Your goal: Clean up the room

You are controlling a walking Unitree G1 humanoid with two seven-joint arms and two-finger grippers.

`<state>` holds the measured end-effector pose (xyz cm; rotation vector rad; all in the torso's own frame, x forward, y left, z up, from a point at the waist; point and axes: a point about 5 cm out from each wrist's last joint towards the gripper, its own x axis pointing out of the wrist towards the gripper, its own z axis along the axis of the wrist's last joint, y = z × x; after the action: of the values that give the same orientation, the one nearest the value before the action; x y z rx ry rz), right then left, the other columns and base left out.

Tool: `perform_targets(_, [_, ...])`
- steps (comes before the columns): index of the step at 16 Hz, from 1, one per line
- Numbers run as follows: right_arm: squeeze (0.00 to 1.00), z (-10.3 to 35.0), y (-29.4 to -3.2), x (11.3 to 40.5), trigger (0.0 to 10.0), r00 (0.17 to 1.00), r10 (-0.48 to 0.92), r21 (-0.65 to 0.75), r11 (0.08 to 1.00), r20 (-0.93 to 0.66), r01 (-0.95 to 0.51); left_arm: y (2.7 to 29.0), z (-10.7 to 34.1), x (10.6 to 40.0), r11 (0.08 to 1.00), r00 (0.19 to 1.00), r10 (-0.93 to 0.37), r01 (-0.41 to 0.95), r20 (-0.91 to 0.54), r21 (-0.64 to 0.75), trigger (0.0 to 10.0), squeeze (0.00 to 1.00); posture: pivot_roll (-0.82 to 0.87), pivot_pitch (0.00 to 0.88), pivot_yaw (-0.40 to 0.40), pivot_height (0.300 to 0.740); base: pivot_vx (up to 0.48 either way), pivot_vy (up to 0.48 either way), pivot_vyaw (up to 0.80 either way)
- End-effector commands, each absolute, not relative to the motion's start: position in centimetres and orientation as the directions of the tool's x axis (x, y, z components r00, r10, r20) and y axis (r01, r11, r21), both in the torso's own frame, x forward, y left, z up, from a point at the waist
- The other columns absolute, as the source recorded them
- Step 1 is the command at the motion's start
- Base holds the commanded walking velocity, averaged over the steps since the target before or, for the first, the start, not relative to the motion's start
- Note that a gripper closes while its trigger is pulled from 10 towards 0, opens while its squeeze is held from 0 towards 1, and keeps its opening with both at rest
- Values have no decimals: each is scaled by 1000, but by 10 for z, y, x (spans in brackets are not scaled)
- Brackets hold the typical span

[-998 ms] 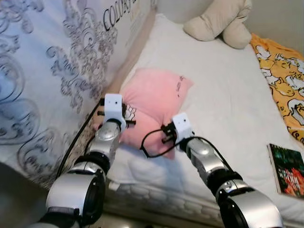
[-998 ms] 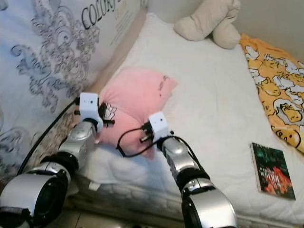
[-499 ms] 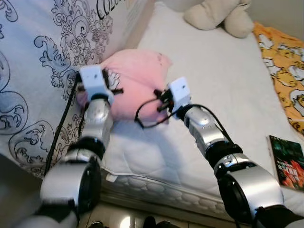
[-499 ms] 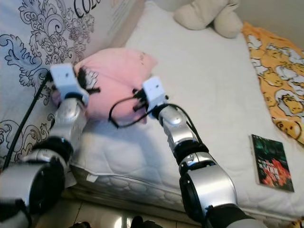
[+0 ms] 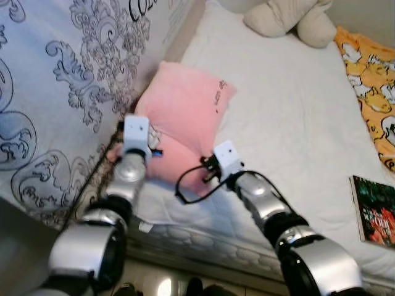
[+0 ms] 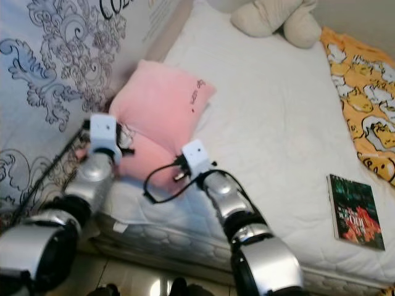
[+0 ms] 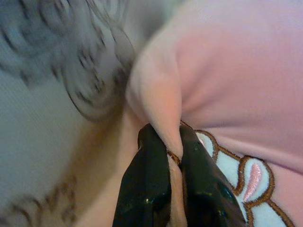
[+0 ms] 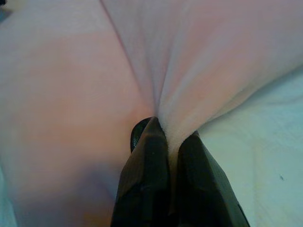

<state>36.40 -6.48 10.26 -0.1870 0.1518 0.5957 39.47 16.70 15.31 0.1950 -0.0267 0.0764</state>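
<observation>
At the far left a grey-white patterned cloth [image 5: 55,92] with dark scrollwork hangs along the side of the bed [image 5: 290,123]. Just beside it the left gripper [image 7: 165,142] has its jaws clenched on a pinched fold at the near corner of the pink pillow [image 5: 185,117], close to an embroidered patch outlined in brown. The pillow lies at the left edge of the white mattress, against the patterned cloth, with its far end tilted upward toward the head of the bed. To the right of that, the right gripper [image 8: 165,137] grips the pillow's other near edge, jaws squeezed tight on a bunched pleat of pink fabric, with white sheet just beside it. A black cable [image 5: 185,185] loops off the right wrist. Further right, a cream plush toy [image 5: 290,21] sits at the head of the bed, a yellow cartoon-print blanket [image 5: 370,92] covers the right side, and a dark-covered book [image 5: 375,209] lies flat near the right edge.
</observation>
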Motion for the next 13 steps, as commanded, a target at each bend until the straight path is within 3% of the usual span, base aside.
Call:
perform_targets(1, [0,81,-80,357,10000,828,484,-72,850,-282,-522,177,162,398,972,994,101,-107,41,210,10000,0,109,261,-185,740,0,0,0])
perform_targets(4, [0,94,-72,364,10000,845,483,4,869,-230,-495,175,192,407,966,992,51,-78,115,245,10000,0,110,254,-178,740,0,0,0])
perform_targets(7, [0,91,-79,364,10000,851,457,-6,880,-259,-474,162,184,407,966,997,17,-38,82,258,10000,0,109,248,-190,740,0,0,0])
perform_targets(11, [0,93,-70,364,10000,838,484,11,867,-253,-498,166,179,406,973,998,42,-53,54,224,10000,24,117,243,-187,740,0,0,0])
perform_targets(12, [0,95,-71,365,10000,840,483,40,871,-247,-489,163,174,405,974,999,36,-44,39,224,10000,157,120,237,-192,740,0,0,0])
perform_targets(13, [1000,98,-69,367,10000,845,485,163,874,-226,-458,162,172,404,962,999,26,-34,33,272,10000,969,122,234,-189,740,0,0,0])
